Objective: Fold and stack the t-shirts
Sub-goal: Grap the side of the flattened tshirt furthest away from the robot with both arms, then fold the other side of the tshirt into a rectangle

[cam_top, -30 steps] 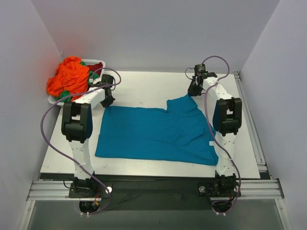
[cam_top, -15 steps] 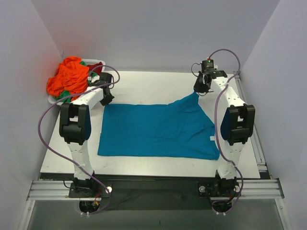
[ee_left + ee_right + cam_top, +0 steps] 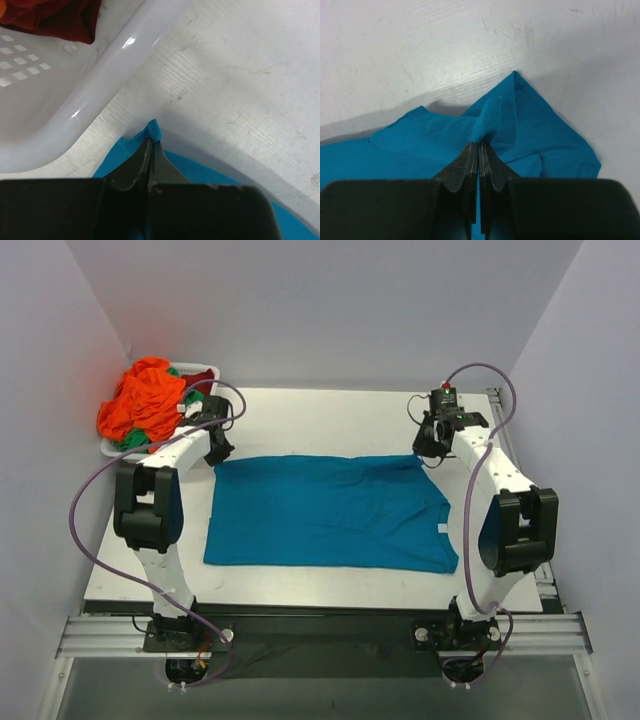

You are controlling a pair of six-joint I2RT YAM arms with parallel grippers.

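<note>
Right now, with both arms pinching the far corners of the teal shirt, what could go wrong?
The left fingers grip only the very tip of the teal t-shirt corner, so it may slip out under tension. They sit close to the rim of the white plastic basket and could bump it. The right fingers hold a bunched fold, likely leaving a crease.

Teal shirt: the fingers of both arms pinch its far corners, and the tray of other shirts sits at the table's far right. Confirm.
Wrong side: the top external view shows the tray of other shirts at the table's far left. The left fingers and right fingers do pinch the teal shirt's far corners.
</note>
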